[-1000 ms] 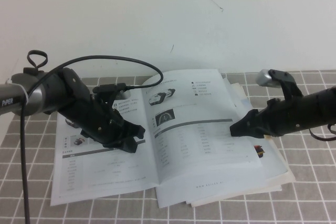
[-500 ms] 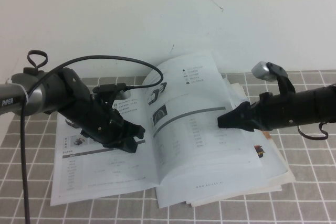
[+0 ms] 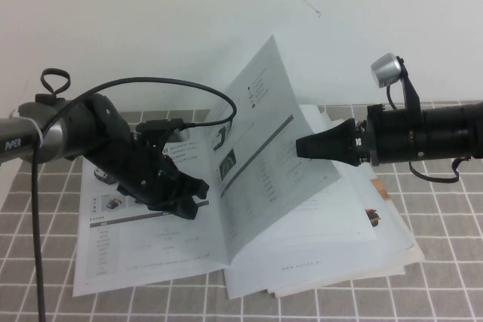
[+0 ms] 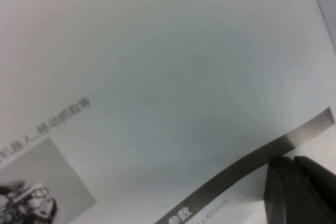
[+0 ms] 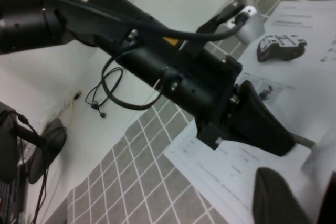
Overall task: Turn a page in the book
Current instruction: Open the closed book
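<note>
Roughly halfway: the page stood raised; right pincer closed against it, left pincer closed, pinning the book.

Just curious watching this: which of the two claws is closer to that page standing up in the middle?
Right. The right gripper is against the lifted page near its outer edge; the left gripper presses the book's left-hand page, beside the spine.
</note>
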Robot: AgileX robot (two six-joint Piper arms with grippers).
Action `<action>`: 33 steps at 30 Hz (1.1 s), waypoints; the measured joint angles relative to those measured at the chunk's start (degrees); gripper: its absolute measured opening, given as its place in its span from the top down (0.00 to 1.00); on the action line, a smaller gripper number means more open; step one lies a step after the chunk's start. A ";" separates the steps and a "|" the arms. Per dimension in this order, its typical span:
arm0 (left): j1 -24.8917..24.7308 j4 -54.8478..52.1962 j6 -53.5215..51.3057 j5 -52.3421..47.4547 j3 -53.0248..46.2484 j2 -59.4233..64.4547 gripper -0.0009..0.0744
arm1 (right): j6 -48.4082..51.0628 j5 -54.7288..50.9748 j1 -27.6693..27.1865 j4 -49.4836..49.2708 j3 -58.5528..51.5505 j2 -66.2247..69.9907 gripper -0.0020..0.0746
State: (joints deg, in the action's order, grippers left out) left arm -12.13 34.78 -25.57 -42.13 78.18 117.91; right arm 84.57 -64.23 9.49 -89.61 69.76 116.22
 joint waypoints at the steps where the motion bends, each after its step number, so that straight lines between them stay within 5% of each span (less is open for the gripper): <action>1: 0.00 0.00 -0.39 -0.56 0.49 0.00 0.99 | 0.00 -0.27 0.00 0.00 0.21 0.00 0.81; 6: 0.00 0.81 -3.24 -1.87 0.97 -3.17 0.99 | -0.27 -1.14 0.00 0.32 1.48 0.00 0.92; 18: -1.77 2.32 -9.52 -5.93 0.92 -21.64 0.99 | -2.71 -2.06 0.00 1.77 3.38 0.00 0.94; 24: -12.28 -1.32 -10.89 -3.88 -4.91 -29.39 0.99 | -3.28 -2.06 0.00 1.77 3.38 0.00 0.94; 33: -32.84 -22.79 0.83 18.43 -20.48 -39.02 0.99 | -3.73 -2.06 0.00 1.77 3.38 0.00 0.94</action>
State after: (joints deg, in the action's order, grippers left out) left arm -44.97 11.99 -24.74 -23.70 57.69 78.89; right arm 80.84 -66.29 9.49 -87.84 73.15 116.22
